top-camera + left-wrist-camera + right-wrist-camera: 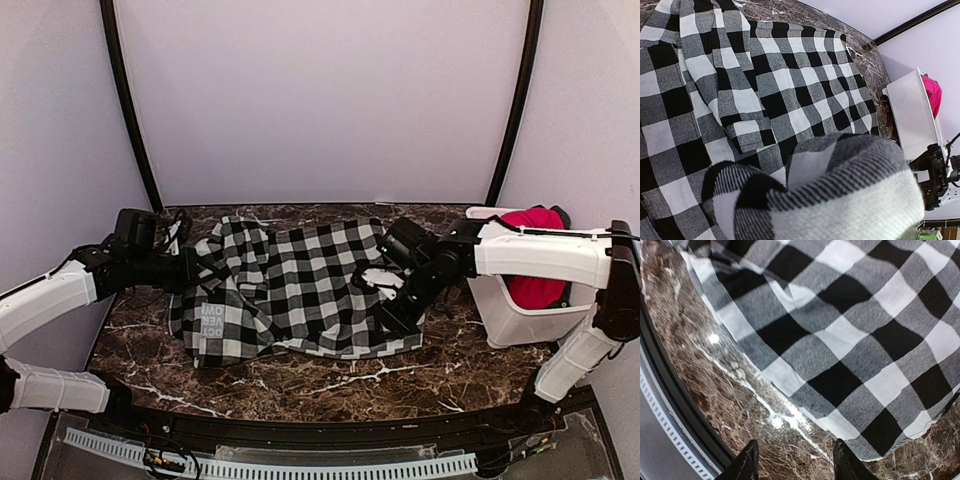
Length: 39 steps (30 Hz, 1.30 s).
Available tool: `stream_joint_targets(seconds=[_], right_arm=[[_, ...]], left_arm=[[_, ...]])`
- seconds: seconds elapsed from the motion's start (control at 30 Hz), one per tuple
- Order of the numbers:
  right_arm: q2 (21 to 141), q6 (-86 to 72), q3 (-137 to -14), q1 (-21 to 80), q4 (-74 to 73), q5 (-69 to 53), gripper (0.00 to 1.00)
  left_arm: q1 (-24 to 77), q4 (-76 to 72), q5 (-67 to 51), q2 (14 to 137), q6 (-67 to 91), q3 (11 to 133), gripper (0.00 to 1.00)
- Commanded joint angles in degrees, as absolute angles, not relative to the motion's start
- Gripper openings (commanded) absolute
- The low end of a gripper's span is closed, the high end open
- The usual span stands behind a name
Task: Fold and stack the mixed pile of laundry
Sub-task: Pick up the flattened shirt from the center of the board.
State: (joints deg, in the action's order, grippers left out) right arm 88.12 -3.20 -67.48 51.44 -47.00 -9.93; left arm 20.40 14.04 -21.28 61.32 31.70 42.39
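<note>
Top: black-and-white checked cloth garment spread on counter, long axis left-right; left end effector clenched on left edge; bright red cloth garment in white plastic bin, right.
Left wrist: bunched checked fold fills lower middle of view.
Right wrist: right end effector released, hem just ahead.

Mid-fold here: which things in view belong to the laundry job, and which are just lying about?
Job: checked shirt, spread out; red garment, bunched up; left pincer, shut on the shirt; right pincer, open by the shirt's edge.
Lying about: white bin, holding the red garment; marble table.
</note>
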Motion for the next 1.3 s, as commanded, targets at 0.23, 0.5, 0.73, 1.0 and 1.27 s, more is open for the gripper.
stream_joint_targets(seconds=[0.23, 0.5, 0.73, 1.0, 1.27], right_arm=[[99.8, -4.3, -68.9, 55.9, -55.9, 10.6, 0.47], [102.7, -3.6, -69.0, 56.0, -55.7, 17.3, 0.51], [105.0, -2.1, -67.2, 55.7, -53.0, 17.1, 0.47], [103.7, -1.2, -66.8, 56.3, -52.1, 10.2, 0.18], [100.0, -2.5, -67.4, 61.9, -54.0, 5.9, 0.0]], left_arm=[[20.0, 15.0, -24.3, 62.0, 30.3, 45.4, 0.0], [20.0, 16.0, -24.9, 62.4, 29.1, 45.8, 0.0], [20.0, 16.2, -24.7, 62.2, 29.0, 45.8, 0.0], [20.0, 19.2, -22.3, 59.0, 28.2, 46.3, 0.0], [19.4, 28.3, -18.0, 57.7, 25.9, 49.0, 0.0]])
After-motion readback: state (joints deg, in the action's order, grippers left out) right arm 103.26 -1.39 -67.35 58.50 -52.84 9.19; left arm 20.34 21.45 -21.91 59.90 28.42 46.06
